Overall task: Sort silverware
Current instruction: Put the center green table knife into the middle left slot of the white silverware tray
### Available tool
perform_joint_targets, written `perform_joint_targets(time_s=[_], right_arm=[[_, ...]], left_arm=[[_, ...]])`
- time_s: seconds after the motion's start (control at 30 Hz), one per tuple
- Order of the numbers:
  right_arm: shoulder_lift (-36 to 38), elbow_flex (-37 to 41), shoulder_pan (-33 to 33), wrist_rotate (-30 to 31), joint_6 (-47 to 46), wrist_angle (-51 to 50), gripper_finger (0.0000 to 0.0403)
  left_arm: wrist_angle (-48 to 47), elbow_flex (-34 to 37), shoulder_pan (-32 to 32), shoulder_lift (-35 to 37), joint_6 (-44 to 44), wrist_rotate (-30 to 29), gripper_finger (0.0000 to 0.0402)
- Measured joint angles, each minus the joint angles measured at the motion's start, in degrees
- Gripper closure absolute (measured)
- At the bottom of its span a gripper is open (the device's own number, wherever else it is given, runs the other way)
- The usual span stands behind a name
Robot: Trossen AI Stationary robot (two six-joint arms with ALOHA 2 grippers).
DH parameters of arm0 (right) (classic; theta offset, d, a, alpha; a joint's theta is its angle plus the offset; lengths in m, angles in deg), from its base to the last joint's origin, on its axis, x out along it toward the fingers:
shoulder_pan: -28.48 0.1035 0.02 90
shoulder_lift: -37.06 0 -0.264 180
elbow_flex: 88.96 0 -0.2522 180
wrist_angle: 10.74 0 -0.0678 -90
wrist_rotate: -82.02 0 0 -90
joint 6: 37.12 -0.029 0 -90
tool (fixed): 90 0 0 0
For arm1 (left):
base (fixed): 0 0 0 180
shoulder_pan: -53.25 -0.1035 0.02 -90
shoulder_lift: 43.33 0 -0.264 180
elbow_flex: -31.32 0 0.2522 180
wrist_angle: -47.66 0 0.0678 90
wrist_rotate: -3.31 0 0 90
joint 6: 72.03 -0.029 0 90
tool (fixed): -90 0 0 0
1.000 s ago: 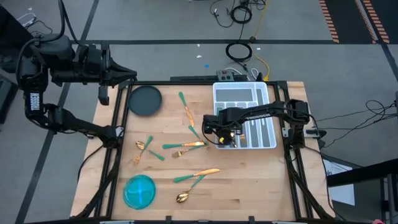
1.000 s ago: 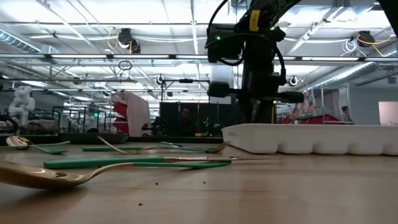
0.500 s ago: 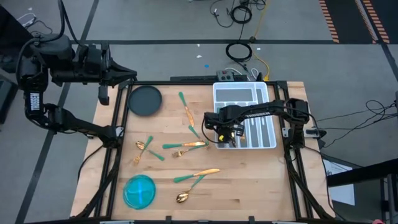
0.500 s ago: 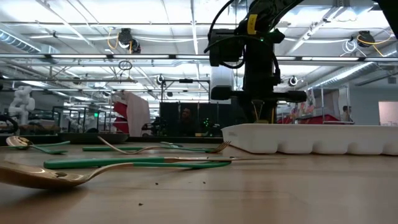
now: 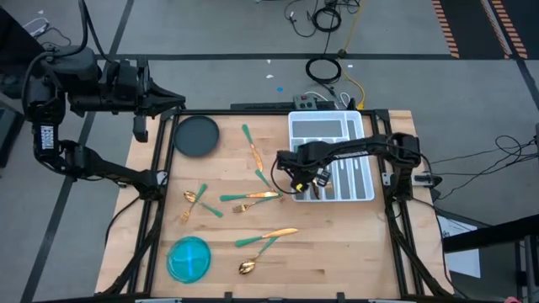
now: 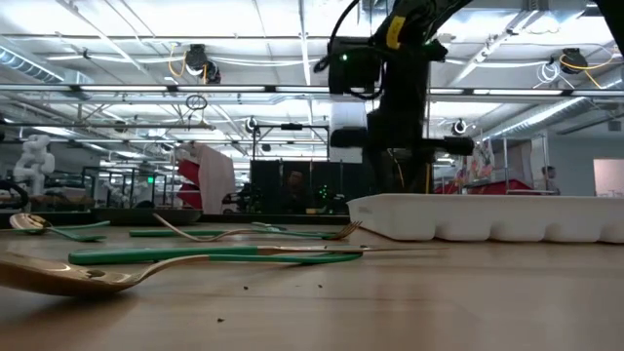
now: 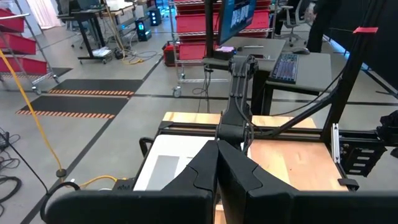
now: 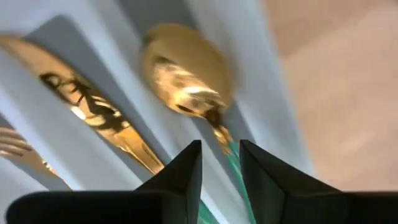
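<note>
Right gripper (image 5: 310, 180) over white tray (image 5: 328, 126) at 3 o'clock, jaws apart, spoon (image 8: 186, 78) lying in compartment below. Left gripper (image 5: 173, 103) parked at 10 o'clock, jaws together. Other silverware (image 5: 249, 198) scattered mid-table.

Around my table I see grey floor (image 5: 227, 34) with orange-striped tape (image 7: 74, 113), red racks (image 7: 205, 18), and bright ceiling lights (image 6: 146, 24).

The right arm stretches across from its side, its dark two-finger right gripper (image 5: 305, 178) pointing down, fingers (image 8: 180, 171) slightly parted with a narrow gap between them. The left arm waits folded back, its dark left gripper (image 7: 217, 163) pressed shut, fingertips together.
</note>
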Motion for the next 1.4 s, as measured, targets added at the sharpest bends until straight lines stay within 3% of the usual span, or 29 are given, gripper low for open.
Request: perform_joint_targets(time_s=[0.27, 0.37, 0.47, 0.53, 0.7, 0.87, 1.0, 1.2, 1.4], right_arm=[[5.38, -7.03, -0.02, -0.63, -17.9, -1.93, 0.0283], [6.95, -10.5, -0.05, -6.73, -31.72, 0.31, 0.0281], [7.08, -12.54, 0.53, -13.56, -47.93, 8.74, 0.0281], [6.59, -12.6, 1.97, -15.23, -53.81, 16.07, 0.0281], [2.11, -12.68, 5.43, -14.56, -58.7, 31.54, 0.0281], [-3.49, -12.66, 5.73, -15.06, -64.2, 32.09, 0.028], [-8.98, -15.86, 6.14, -17.91, -65.93, 31.38, 0.0255], [-18.92, -29.5, 6.84, -17.96, -63.38, 22.89, 0.0193], [-27.91, -42.01, 7.04, -17.74, -60.86, 7.34, 0.018]], left_arm=[[2.44, 0.0, 0.0, 0.0, 1.55, 0.02, 0.0388], [3.28, 0.0, 0.01, 0.0, 2.06, 0.54, 0.0388], [3.56, 0.01, 0.01, 0.01, 3.06, 4.16, 0.0388], [3.65, 0.01, 0.01, 0.17, 3.06, 7.43, 0.0388], [3.88, 0.0, 0.01, 1.28, 3.04, 9.81, 0.0388], [2.41, 0.0, 0.01, 2.69, 2.54, 10.05, 0.0388], [2.43, 0.0, 0.01, 3.57, 2.38, 10.05, 0.0388], [1.35, 0.0, 0.01, 4.91, 2.58, 9.99, 0.0388], [-1.76, 0.0, 0.01, 5.52, 2.58, 9.78, 0.0388]])
